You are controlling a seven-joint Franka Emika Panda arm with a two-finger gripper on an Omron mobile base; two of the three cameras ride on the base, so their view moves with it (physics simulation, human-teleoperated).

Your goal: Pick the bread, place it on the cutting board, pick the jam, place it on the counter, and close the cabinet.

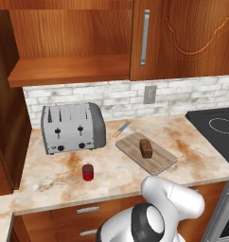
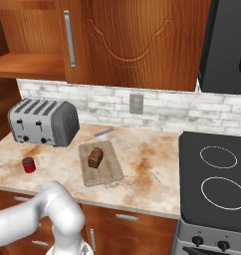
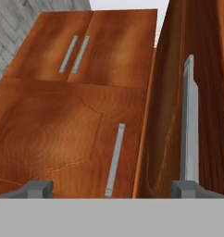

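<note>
Bread [image 1: 145,148] sits on the board [image 1: 159,160] and jam [image 1: 88,172] is down on the table [image 1: 192,146], so I'd say only the cabinet [image 3: 63,134] is left. Claw [image 3: 113,189] has its fingers wide apart, nothing in them, right up by the open door [image 3: 211,92]. Next it needs a push to swing it shut.

The bread [image 1: 145,148] lies on the cutting board [image 1: 159,163], which rests on the counter [image 1: 197,156] to the right of the toaster [image 1: 73,127], with a knife [image 1: 121,128] on the counter between them, nearer the wall. The jam [image 1: 88,172] stands on the counter in front of the toaster, apart from the board. The cabinet [image 1: 192,38] hangs above the counter, its left compartment standing open, and a stovetop [image 2: 217,174] adjoins the counter on the right.
</note>
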